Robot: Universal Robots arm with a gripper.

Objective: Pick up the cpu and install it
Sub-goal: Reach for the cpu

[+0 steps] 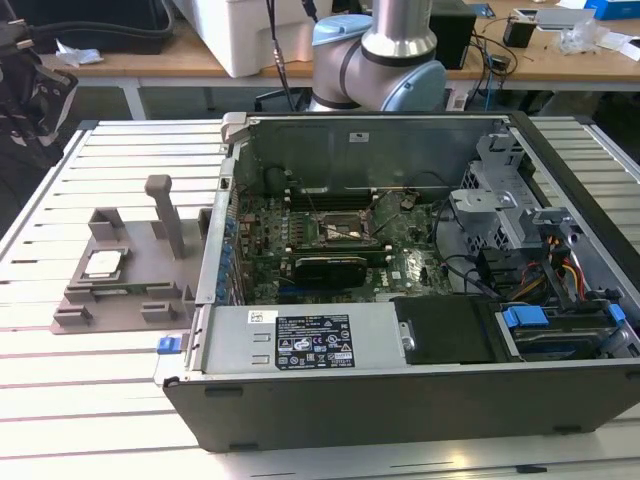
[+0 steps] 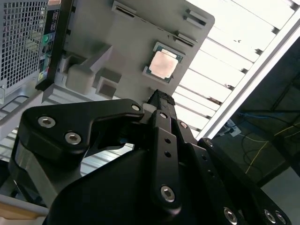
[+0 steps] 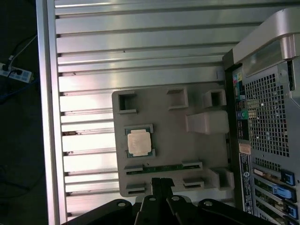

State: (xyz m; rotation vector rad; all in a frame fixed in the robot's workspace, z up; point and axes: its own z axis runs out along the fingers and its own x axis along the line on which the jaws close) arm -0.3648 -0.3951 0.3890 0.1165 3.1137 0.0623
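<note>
The cpu (image 1: 103, 264) is a small square chip with a shiny metal top. It lies flat in a recess of the grey moulded tray (image 1: 120, 300), to the exterior view's left of the open computer case (image 1: 400, 300). Both wrist views look down on the cpu (image 2: 162, 65) (image 3: 139, 143) from well above. My gripper (image 3: 159, 182) (image 2: 161, 97) hangs high over the tray's edge, apart from the chip, its black fingers pressed together with nothing between them. Inside the case, the dark socket (image 1: 335, 232) with its metal frame sits on the motherboard.
The tray (image 3: 164, 126) has upright posts (image 1: 165, 210) and several raised blocks around the chip. The case's rear panel (image 3: 267, 122) stands close beside the tray. Everything rests on a slatted aluminium table (image 1: 80, 380). The arm's body (image 1: 385, 60) rises behind the case.
</note>
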